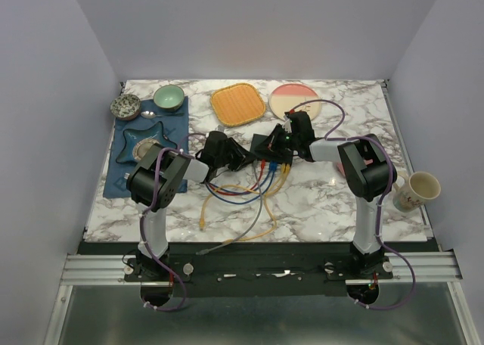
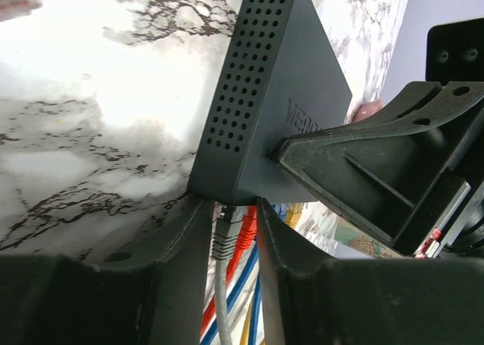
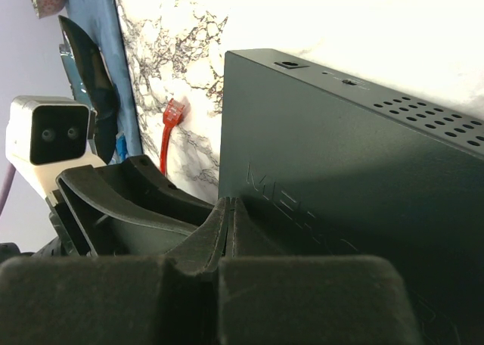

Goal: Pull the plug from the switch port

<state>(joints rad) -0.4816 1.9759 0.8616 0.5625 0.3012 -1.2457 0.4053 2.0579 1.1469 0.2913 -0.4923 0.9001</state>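
Note:
The switch (image 1: 268,144) is a flat dark box in the middle of the table, with several coloured cables plugged into its near edge. In the left wrist view the switch (image 2: 280,95) lies just ahead. My left gripper (image 2: 234,231) has its fingers on either side of a grey plug (image 2: 224,235) and a red plug (image 2: 245,225), touching both where they enter the ports. My right gripper (image 3: 229,205) is shut and empty, its tip pressed on the switch's top (image 3: 355,156). It also shows in the left wrist view (image 2: 291,147).
Yellow, blue and red cables (image 1: 246,197) loop towards the near edge. A loose red plug (image 3: 174,112) lies beside the switch. An orange square plate (image 1: 238,104), a pink plate (image 1: 295,101), bowls on a blue mat (image 1: 125,167) and a mug (image 1: 417,191) stand around.

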